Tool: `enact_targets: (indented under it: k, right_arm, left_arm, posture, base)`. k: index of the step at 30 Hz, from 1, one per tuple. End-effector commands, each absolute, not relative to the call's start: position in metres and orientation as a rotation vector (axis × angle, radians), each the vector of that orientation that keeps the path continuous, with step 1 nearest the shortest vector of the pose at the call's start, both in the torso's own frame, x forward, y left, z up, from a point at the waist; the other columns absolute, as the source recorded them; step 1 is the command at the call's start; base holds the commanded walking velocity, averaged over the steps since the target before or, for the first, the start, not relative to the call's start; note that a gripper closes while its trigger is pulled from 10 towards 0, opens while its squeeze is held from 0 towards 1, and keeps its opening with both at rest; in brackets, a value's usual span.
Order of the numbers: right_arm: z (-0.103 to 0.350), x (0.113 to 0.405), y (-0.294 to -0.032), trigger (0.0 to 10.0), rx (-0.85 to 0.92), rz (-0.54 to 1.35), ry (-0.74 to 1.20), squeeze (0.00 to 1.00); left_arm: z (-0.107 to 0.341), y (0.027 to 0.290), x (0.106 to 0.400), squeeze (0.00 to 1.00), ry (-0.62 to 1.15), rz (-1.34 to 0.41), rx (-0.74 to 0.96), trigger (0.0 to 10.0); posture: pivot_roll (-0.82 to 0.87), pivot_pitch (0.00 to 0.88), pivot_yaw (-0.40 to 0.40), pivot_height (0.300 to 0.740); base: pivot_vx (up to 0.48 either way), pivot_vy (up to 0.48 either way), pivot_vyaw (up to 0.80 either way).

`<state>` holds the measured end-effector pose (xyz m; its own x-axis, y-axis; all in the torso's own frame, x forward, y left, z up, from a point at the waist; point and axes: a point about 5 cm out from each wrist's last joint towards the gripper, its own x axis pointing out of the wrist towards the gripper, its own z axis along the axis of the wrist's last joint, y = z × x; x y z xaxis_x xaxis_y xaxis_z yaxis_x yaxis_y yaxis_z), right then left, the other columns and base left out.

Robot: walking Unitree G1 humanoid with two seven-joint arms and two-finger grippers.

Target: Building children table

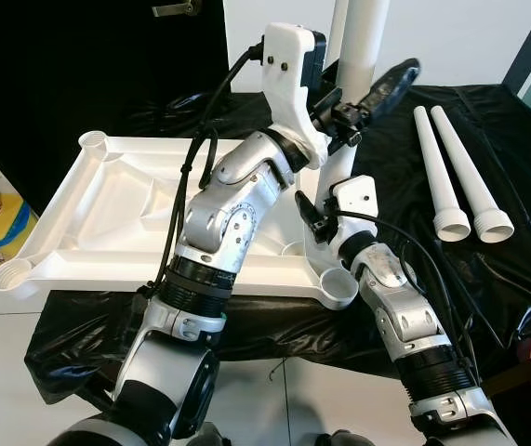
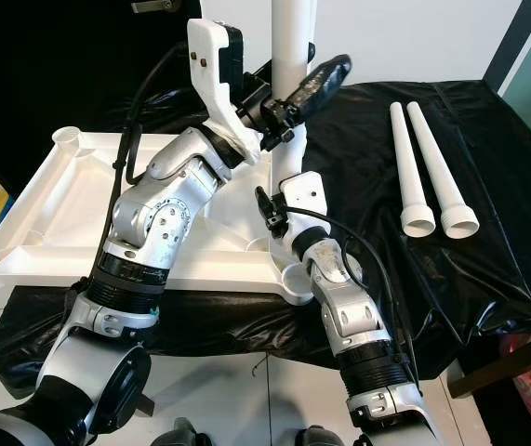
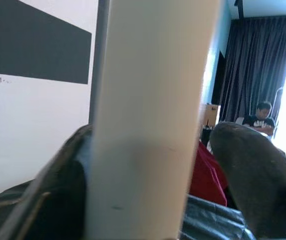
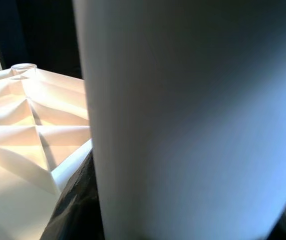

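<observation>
Smooth matt white plastic tabletop and legs; glossy crinkled black plastic sheet; silver metallic arms

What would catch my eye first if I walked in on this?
Probably the upright white leg by the near right corner of the upturned white tabletop, gripped high by the left gripper and low by the right gripper. Two spare legs lie to the right on black sheeting.

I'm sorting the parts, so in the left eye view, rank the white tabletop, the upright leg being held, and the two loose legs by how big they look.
1. white tabletop, clearly largest.
2. upright leg, partly hidden and cut off, so its rank is unsure.
3. two loose legs, which look alike.
</observation>
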<state>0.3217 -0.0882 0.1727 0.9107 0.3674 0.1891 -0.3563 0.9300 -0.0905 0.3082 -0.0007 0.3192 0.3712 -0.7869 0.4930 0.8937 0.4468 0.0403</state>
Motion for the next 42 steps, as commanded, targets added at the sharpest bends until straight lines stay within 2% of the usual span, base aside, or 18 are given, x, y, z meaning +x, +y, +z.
enact_targets:
  k: [1,2,3,15,28,36,42]
  right_arm:
    - [0.169,0.323,-0.088,10.0,-0.039,0.362,-0.174,0.00]
    - [0.169,0.325,-0.090,10.0,-0.021,0.341,-0.166,0.00]
    - [0.168,0.327,-0.094,10.0,0.017,0.298,-0.147,0.00]
    - [0.165,0.333,-0.113,10.0,0.157,0.134,-0.106,0.00]
    - [0.169,0.327,-0.112,10.0,0.133,0.131,-0.184,0.00]
    - [0.158,0.328,-0.118,10.0,0.092,0.018,-0.101,0.00]
    - [0.153,0.327,-0.115,10.0,0.119,0.034,-0.064,0.00]
  left_arm:
    - [0.320,-0.007,0.301,1.00,-0.497,-1.141,-0.229,10.0]
    - [0.319,-0.007,0.302,1.00,-0.496,-1.131,-0.214,10.0]
    - [0.317,-0.005,0.303,0.00,-0.496,-1.106,-0.210,10.0]
    - [0.312,0.018,0.313,0.00,-0.526,-0.929,-0.269,10.0]
    - [0.288,0.032,0.315,0.00,-0.489,-0.793,-0.276,10.0]
    - [0.265,0.041,0.318,0.00,-0.426,-0.688,-0.313,10.0]
    - [0.246,0.050,0.320,0.00,-0.361,-0.570,-0.300,10.0]
  posture:
    - [-0.04,0.011,-0.008,0.740]
    - [-0.04,0.011,-0.008,0.740]
    - [-0.04,0.008,-0.011,0.740]
    - [-0.03,0.001,-0.017,0.740]
    - [-0.03,0.000,-0.012,0.740]
    - [-0.03,0.000,-0.008,0.740]
    - [-0.02,0.000,-0.007,0.740]
  base:
    - [0.000,0.000,0.00]
    - [0.000,0.000,0.00]
    - [0.000,0.000,0.00]
    - [0.000,0.000,0.00]
    - [0.000,0.000,0.00]
    - [0.000,0.000,0.00]
    - [0.000,0.000,0.00]
